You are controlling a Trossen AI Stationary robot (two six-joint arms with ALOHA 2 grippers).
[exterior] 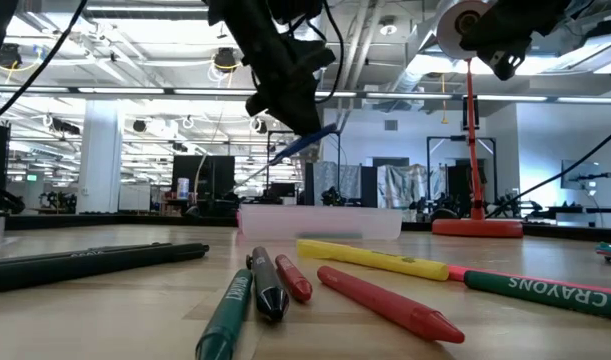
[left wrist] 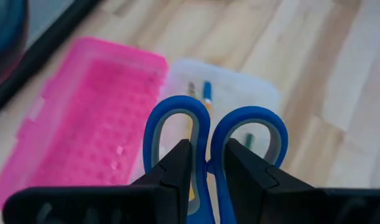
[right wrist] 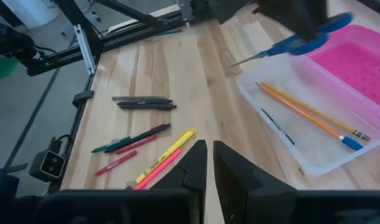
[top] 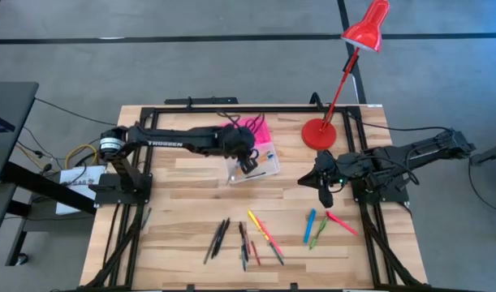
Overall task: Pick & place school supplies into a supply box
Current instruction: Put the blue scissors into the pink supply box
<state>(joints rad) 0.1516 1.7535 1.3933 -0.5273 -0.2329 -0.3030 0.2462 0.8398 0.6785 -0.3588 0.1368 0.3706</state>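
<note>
While our left gripper (left wrist: 207, 171) pinches the blue-handled scissors (left wrist: 211, 134) above the supply box (top: 254, 162), we fear they tilt onto its rim (blades protruding); right gripper (right wrist: 209, 163), nearly shut, empty, hovers over the desk (top: 183, 203).

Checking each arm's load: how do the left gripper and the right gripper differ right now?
The left gripper is shut on the blue-handled scissors above the open supply box; the right gripper holds nothing. The left hangs over the box, the right over bare table nearer the loose pens. Both are dark, two-fingered.
</note>
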